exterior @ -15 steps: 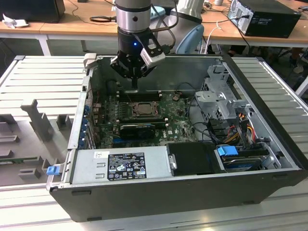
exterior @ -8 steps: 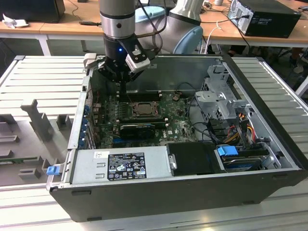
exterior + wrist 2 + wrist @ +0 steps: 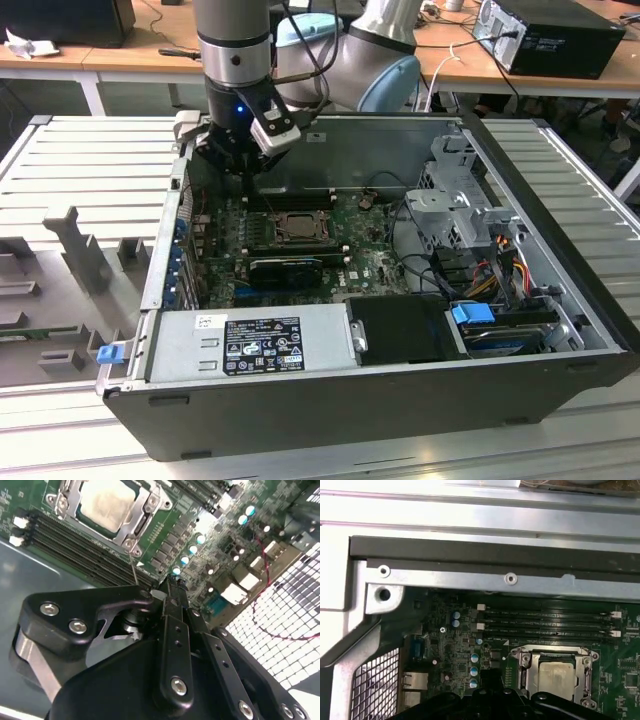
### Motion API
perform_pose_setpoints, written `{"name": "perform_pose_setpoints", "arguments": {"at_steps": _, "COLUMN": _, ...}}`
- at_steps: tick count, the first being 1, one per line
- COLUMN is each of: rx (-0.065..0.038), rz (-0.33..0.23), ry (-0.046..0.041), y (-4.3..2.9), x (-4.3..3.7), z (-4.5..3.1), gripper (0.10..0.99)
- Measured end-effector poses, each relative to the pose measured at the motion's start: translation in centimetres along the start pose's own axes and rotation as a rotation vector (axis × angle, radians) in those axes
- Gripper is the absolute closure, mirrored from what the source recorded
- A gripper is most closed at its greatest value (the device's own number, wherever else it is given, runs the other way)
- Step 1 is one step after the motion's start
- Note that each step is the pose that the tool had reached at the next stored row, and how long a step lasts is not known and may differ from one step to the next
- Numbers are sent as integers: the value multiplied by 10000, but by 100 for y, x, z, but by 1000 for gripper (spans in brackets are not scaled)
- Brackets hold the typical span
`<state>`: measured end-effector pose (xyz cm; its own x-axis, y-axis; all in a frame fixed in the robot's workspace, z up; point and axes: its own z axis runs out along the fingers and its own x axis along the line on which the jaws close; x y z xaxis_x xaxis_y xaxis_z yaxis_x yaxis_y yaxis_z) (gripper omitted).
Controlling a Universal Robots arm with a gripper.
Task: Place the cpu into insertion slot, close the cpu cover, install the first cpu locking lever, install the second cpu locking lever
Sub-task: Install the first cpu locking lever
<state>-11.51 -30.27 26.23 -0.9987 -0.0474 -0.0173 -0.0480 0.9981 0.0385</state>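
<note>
Cpu (image 3: 107, 502) — seated in insertion slot (image 3: 526, 662), cpu cover (image 3: 145, 511) down over it. Gripper (image 3: 170, 587) — fingers (image 3: 172, 605) together, holding nothing, beside the slot.

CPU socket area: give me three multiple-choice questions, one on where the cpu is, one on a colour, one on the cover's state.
1. Where is the cpu?
A in the slot
B on a table
C in the gripper
2. What colour is the board?
A blue
B green
C red
3. The cover is:
A raised upright
B taken off
C down over the cpu

A: its pale face sits inside the rim. B: green shows around the slot. C: the frame lies flat around the chip.
</note>
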Motion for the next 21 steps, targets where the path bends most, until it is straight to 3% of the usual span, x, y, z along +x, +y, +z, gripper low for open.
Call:
{"name": "perform_pose_setpoints", "arguments": {"at_steps": 7, "rx": -6, "rz": -2, "ry": -1, "y": 127, "x": -17, "z": 26, "gripper": 980}}
{"name": "perform_pose_setpoints", "arguments": {"at_steps": 11, "rx": -7, "rz": -1, "ry": -2, "y": 153, "x": -142, "z": 50, "gripper": 980}}
{"name": "perform_pose_setpoints", "arguments": {"at_steps": 19, "rx": -9, "rz": -4, "ry": 28, "y": 165, "x": -656, "z": 149, "gripper": 980}}
{"name": "perform_pose_setpoints", "arguments": {"at_steps": 21, "rx": -110, "rz": -6, "ry": 35, "y": 159, "x": -741, "z": 156, "gripper": 980}}
